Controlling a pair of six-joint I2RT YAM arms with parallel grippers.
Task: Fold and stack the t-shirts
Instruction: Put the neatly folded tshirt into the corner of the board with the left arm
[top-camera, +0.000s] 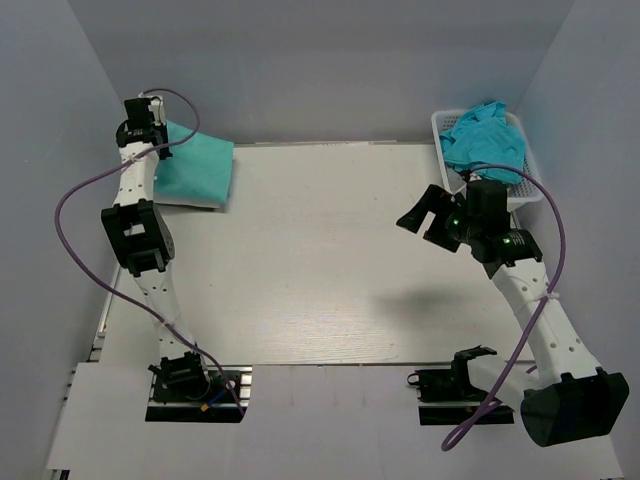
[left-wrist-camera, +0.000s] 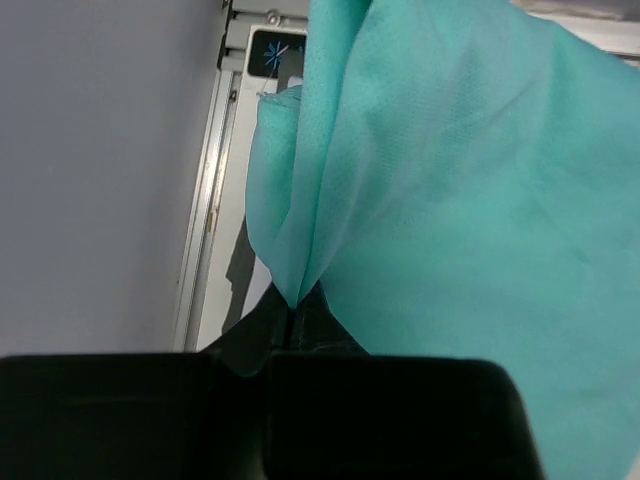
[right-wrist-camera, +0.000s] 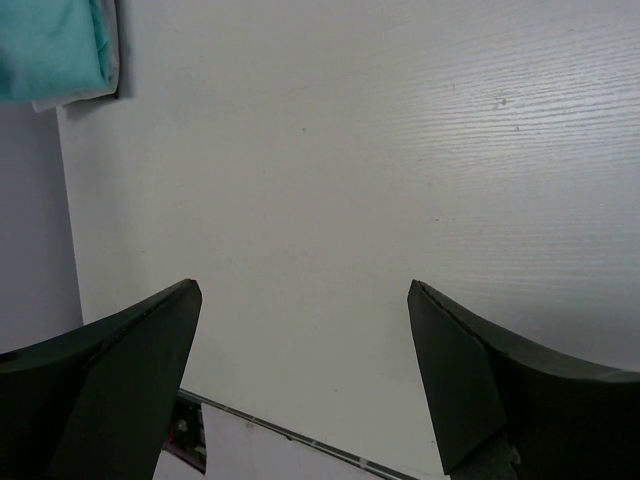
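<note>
1. While the teal t-shirt (top-camera: 200, 170) lies folded on the worktop (top-camera: 330, 260), upper left of the top view, its edge is pinched by the left tool (left-wrist-camera: 290, 335).
2. The right tool (right-wrist-camera: 300, 300) is spread wide and empty.
3. More t-shirts (top-camera: 485, 140) are crumpled in the basket (top-camera: 440, 125), upper right.
4. The cloth is judged soft and light; a hem or corner should be taken.
5. Folded nearly square, slightly turned, no long axis can be told.

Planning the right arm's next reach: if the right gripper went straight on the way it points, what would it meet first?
The right gripper would likely meet the bare table top first; the folded teal t-shirt lies off its line.
</note>
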